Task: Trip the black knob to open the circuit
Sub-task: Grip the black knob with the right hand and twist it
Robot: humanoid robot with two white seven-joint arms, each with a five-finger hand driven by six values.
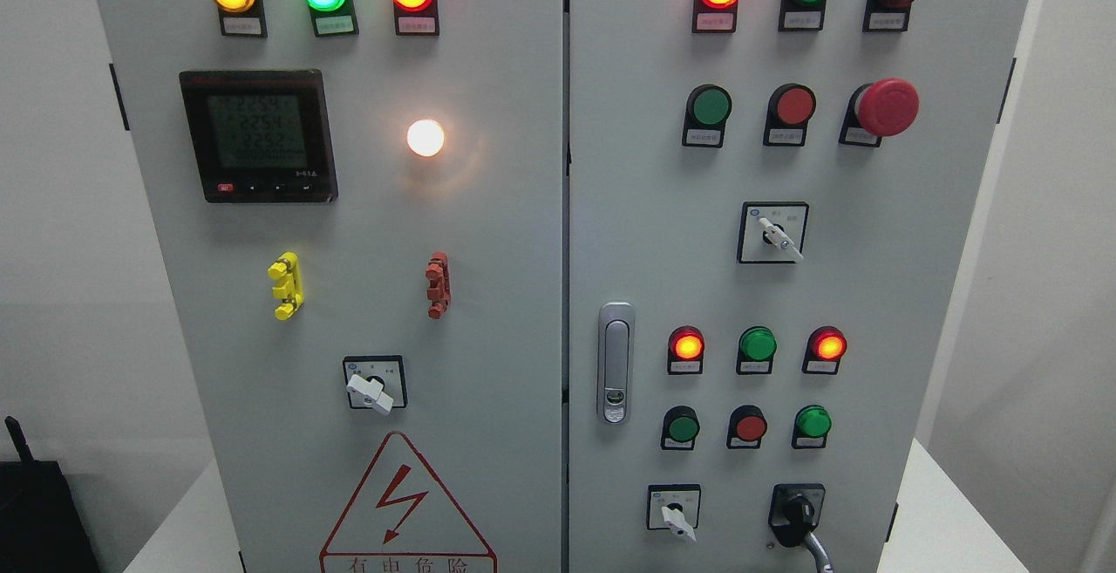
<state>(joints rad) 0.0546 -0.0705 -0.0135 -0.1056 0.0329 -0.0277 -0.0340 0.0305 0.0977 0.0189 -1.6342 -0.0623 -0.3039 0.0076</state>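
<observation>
Plain pale walls (52,250) flank both sides; a white tabletop (950,521) below; possibly a dark bag (39,512) lower left.

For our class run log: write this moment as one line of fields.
phase: before contact | target: black knob, lower right of right door | hands: none in view | panel lamps: several lit
</observation>
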